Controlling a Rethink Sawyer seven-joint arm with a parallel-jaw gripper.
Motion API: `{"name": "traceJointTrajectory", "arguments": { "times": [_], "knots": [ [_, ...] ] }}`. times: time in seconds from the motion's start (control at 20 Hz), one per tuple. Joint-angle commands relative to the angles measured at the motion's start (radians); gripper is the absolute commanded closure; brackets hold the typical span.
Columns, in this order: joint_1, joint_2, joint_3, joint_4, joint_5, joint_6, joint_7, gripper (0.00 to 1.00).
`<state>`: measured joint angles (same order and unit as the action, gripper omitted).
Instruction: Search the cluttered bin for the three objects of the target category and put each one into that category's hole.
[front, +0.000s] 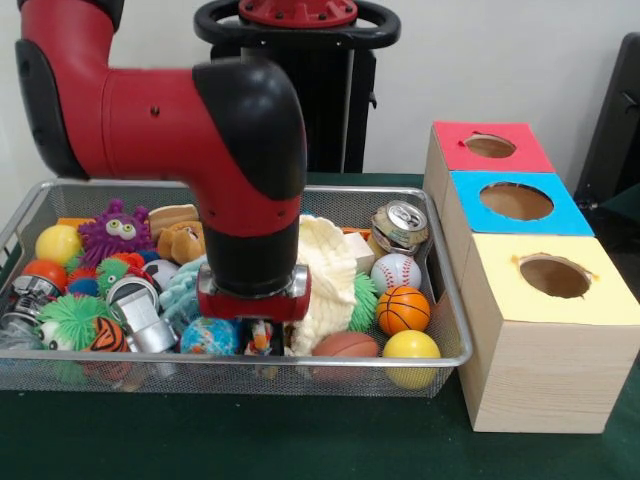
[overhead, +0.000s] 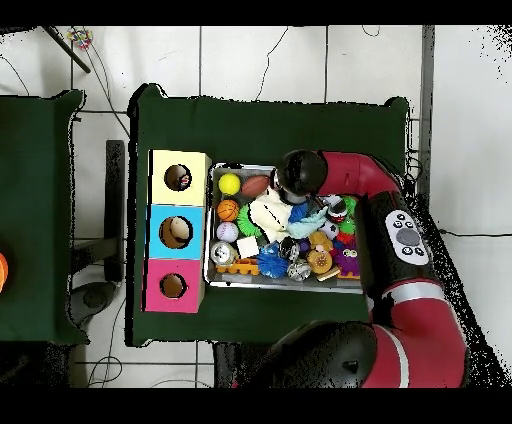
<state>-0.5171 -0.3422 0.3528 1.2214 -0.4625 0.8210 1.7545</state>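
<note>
Dark green cloth covers the table (front: 300, 440), white wall behind. The wire-mesh bin (front: 30, 210) sits on it, packed with clutter: a cream knitted cloth (front: 325, 275), a mini basketball (front: 403, 309), a baseball (front: 396, 271), a yellow ball (front: 411, 346), a crushed can (front: 400, 226), a purple spiky toy (front: 115, 232). The red arm reaches down into the bin's near side; the gripper (front: 258, 338) is low among the toys, and I cannot tell how its tips stand. Whether a flecked rope bundle is there cannot be made out. Just beside the bin stands the yellow-topped box, its hole (front: 554, 276) unobstructed, next to the blue-topped box (front: 517, 203) and red-topped box (front: 490, 147).
</note>
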Motion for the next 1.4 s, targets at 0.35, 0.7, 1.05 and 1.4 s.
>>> {"name": "traceJointTrajectory", "arguments": {
  "times": [0.35,0.7,1.05,1.4],
  "knots": [
    [0.082,-0.282,-0.010,0.216,0.054,0.003,0.084,1.00],
    [0.189,-0.286,-0.076,0.220,0.085,-0.024,0.242,1.00],
    [0.258,-0.269,-0.116,0.203,0.145,-0.030,0.281,1.00],
    [0.323,-0.261,-0.161,0.129,0.209,0.022,0.308,1.00]
  ]
}}
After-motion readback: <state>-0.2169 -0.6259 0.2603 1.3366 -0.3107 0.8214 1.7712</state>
